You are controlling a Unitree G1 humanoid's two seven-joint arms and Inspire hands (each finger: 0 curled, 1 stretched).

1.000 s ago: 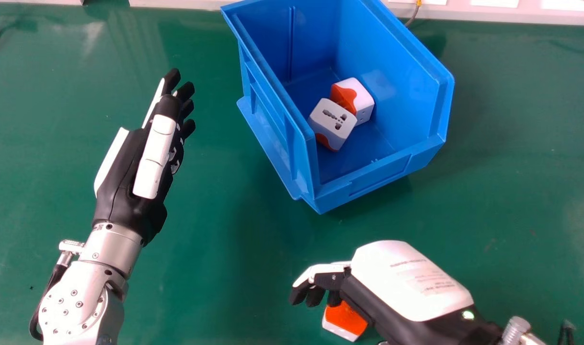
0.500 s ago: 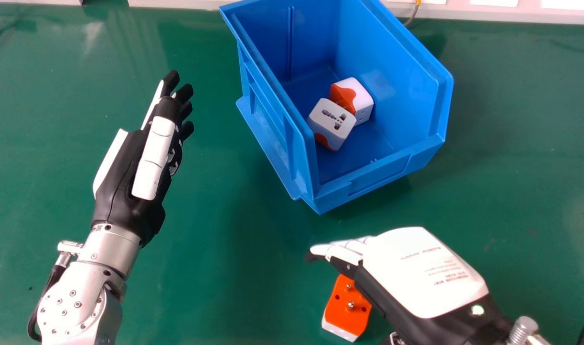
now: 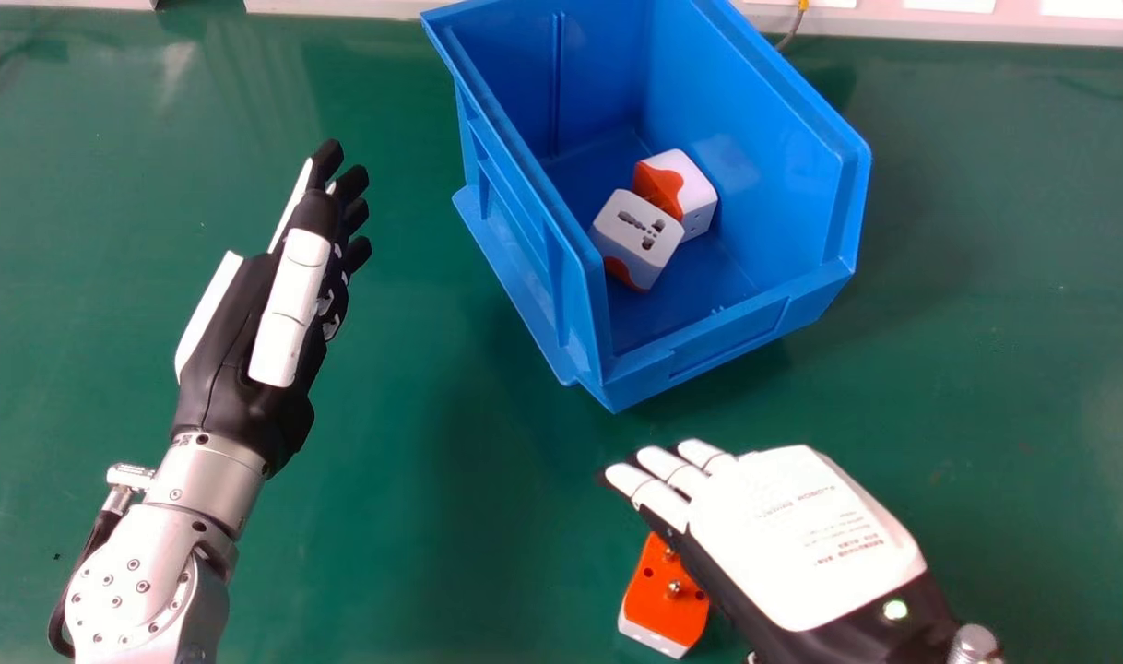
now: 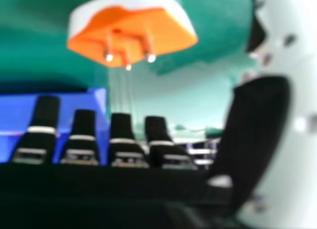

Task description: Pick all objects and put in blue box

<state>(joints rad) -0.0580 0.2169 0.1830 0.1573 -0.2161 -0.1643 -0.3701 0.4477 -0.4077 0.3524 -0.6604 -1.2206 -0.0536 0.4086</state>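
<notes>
The right hand (image 3: pixel 806 544), released, its fingers straight, partly covers an orange-and-white plug adapter (image 3: pixel 663 604) lying pins up on the green table (image 3: pixel 386 553). The left hand (image 3: pixel 239 341) is at the left, fingers straight. Beyond, the blue box (image 3: pixel 727 341) holds two more adapters (image 3: pixel 640 235).

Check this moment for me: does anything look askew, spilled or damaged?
Nothing looks spilled or damaged. Slightly odd: the plug adapter on the green table lies with its metal pins upward, not standing on them. In the blue box, two more adapters sit askew to each other, not squared up.
</notes>
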